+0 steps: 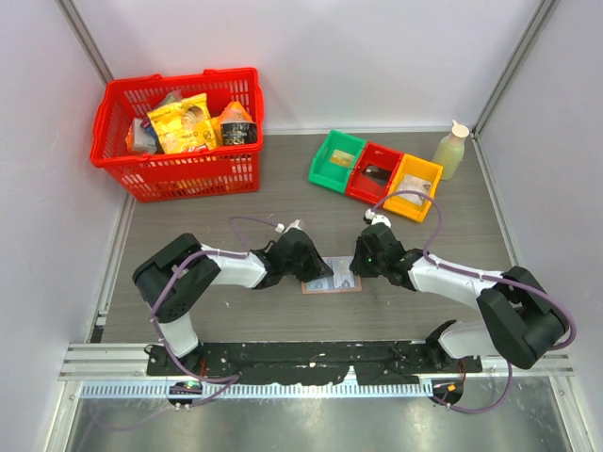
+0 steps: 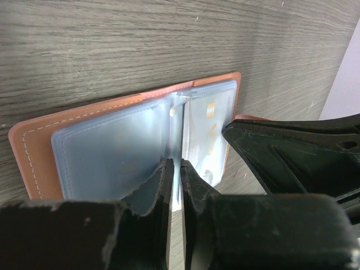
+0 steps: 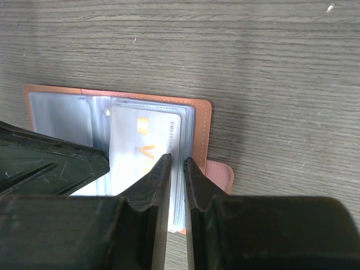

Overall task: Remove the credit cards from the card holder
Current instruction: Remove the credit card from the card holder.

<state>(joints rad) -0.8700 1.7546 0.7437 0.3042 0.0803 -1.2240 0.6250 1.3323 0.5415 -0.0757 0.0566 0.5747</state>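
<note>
Pinches middle sleeve (image 2: 176,126) of open card holder (image 2: 28,146) with left gripper (image 2: 175,169); holds right gripper part open at sleeve edges (image 3: 184,121) beside credit card (image 3: 140,146).

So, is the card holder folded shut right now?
No, the card holder lies opened flat on the table, clear sleeves facing up.

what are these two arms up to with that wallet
Both arms are working on the small pinkish-tan folding card holder, lying open on the grey wood-grain table. The left arm's jaws pinch a clear plastic sleeve near the spine; the right arm's jaws are part open at the sleeve edge beside a pale card. No card is out yet.
</note>
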